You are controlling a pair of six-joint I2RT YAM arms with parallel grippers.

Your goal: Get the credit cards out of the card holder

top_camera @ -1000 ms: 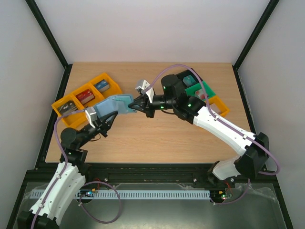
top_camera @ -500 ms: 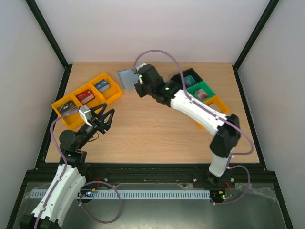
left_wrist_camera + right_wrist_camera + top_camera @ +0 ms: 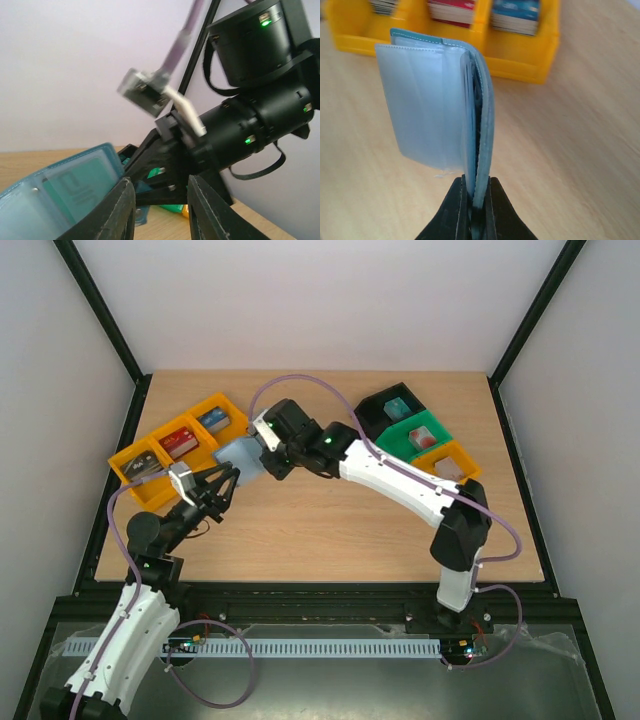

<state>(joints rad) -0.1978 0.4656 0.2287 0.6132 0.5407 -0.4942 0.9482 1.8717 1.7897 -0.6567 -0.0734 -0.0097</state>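
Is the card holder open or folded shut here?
Partly open: on the card holder, clear sleeves fan away from the teal cover; right gripper pinches its edge.

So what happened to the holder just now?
The left gripper let go of the holder and opened. The right gripper, shut on it, swung it away toward the far side, then brought it back next to the left gripper. The yellow trays stayed put.
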